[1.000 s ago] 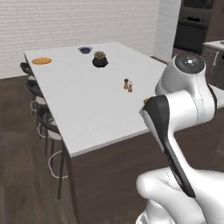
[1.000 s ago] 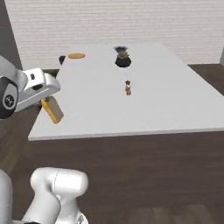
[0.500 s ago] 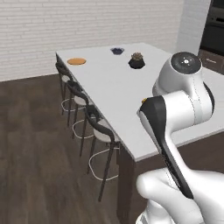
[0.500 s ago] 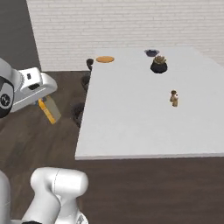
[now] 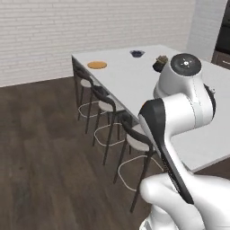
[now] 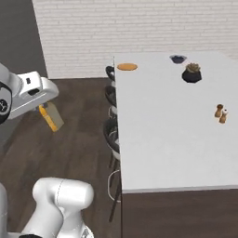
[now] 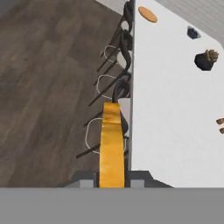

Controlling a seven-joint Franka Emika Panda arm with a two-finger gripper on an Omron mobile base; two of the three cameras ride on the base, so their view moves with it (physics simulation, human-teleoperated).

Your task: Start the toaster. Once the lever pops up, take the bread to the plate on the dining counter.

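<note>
**Operator:** What is the state of the gripper [image 7: 112, 181], and where is the bread [image 7: 111, 146]?

**Technician:** The jaws are seen closed on the bread. In the hand view the slice is presented edge-on, rising from between the finger tips as a narrow golden strip. In the right base view the bread [image 6: 50, 116] is seen hanging below the hand, over the dark wood floor [image 6: 79, 139] and well apart from the dining counter [image 6: 162, 130].

**Operator:** Where is the plate located?

**Technician:** The plate [image 5: 97, 65] is set near the far corner of the dining counter [image 5: 134, 85], on the side lined with stools [image 5: 134, 141]. A small blue bowl [image 6: 177, 58] and a potted plant [image 6: 192, 73] are placed further along the slab, with two shakers [image 6: 221, 113] nearer.

**Operator:** How is the slice expected to handle?

**Technician:** It is judged to be light and fairly stiff once toasted, but brittle; crumbling is likely if clamping force is raised. Hold is taken near one edge, across the two flat faces, so the free end may swing or pivot during travel. A slow carry is advised. For release, the slice should be lowered close to the plate [image 7: 148, 14] surface, since a dropped slice could bounce or slide off the rim.
</note>
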